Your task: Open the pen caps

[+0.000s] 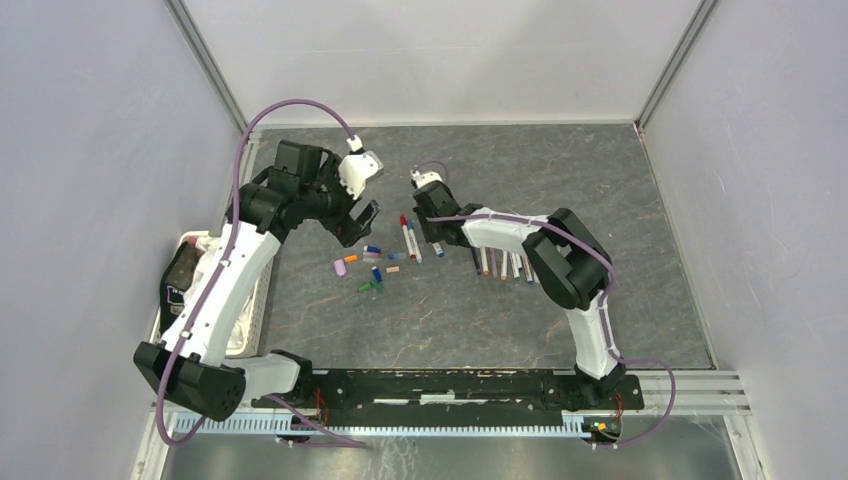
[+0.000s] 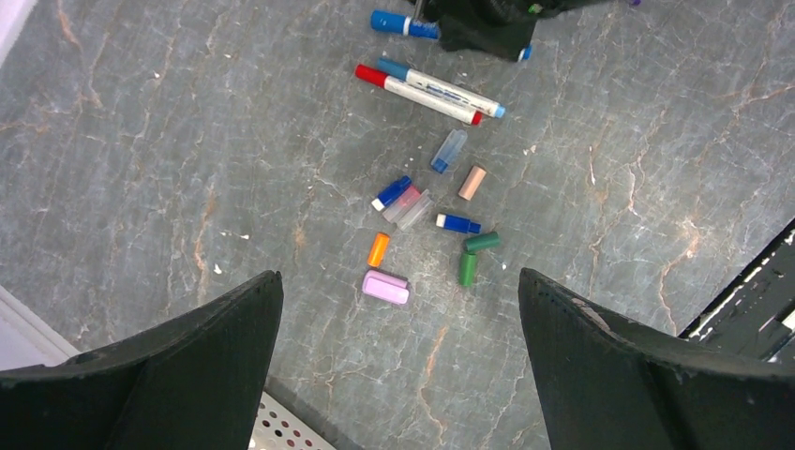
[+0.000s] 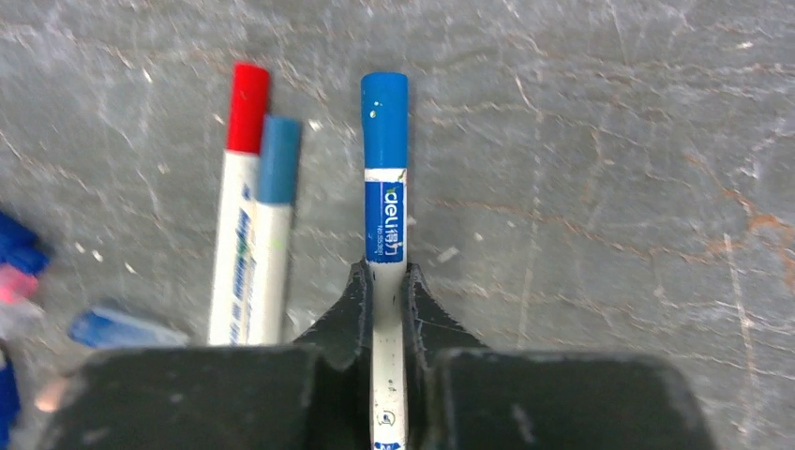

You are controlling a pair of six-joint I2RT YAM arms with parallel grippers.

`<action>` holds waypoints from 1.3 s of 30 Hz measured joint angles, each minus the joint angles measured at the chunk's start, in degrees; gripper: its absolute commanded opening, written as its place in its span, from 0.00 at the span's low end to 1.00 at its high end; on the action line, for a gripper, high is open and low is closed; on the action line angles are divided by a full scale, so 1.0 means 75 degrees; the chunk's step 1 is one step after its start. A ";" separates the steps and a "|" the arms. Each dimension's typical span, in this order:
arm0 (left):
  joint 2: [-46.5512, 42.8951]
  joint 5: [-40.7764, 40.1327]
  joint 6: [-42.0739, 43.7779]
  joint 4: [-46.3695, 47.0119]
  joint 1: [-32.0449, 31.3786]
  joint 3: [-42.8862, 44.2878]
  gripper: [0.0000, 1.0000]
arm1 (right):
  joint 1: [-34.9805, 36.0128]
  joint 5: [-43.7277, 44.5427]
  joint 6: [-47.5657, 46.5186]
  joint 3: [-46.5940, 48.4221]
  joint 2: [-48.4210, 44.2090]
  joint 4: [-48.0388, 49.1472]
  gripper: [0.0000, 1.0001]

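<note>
My right gripper (image 3: pixel 385 281) is shut on the white barrel of a pen (image 3: pixel 385 234) whose blue cap (image 3: pixel 385 117) points away from it, low over the table. Two more capped pens, one red (image 3: pixel 247 108) and one blue (image 3: pixel 278 159), lie just to its left. In the top view the right gripper (image 1: pixel 436 238) is beside these pens (image 1: pixel 409 237). My left gripper (image 1: pixel 357 224) is open and empty, raised above loose caps: pink (image 2: pixel 386 288), orange (image 2: pixel 378 249), two green (image 2: pixel 467 269), blue (image 2: pixel 457 223), tan (image 2: pixel 472 182). Its fingers (image 2: pixel 206 356) are wide apart.
A row of several more pens (image 1: pixel 505 265) lies under the right forearm. A white perforated basket (image 1: pixel 258 300) stands at the table's left edge, and its corner shows in the left wrist view (image 2: pixel 281 427). Enclosure walls close in the table on three sides.
</note>
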 measured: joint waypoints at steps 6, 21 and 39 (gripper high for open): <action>0.0067 0.0230 0.0233 0.0003 0.0000 -0.0297 1.00 | -0.0568 -0.1268 -0.0152 -0.0895 -0.0871 -0.0181 0.00; 0.0082 0.1518 0.3244 -0.0137 -0.0449 -0.1233 0.98 | -0.0871 -0.7592 -0.0562 -0.2165 -0.3418 -0.0245 0.00; 0.0481 0.1816 0.5004 -0.1341 -0.1699 -0.1405 0.55 | -0.0385 -0.9874 -0.0309 -0.2142 -0.2987 -0.0175 0.00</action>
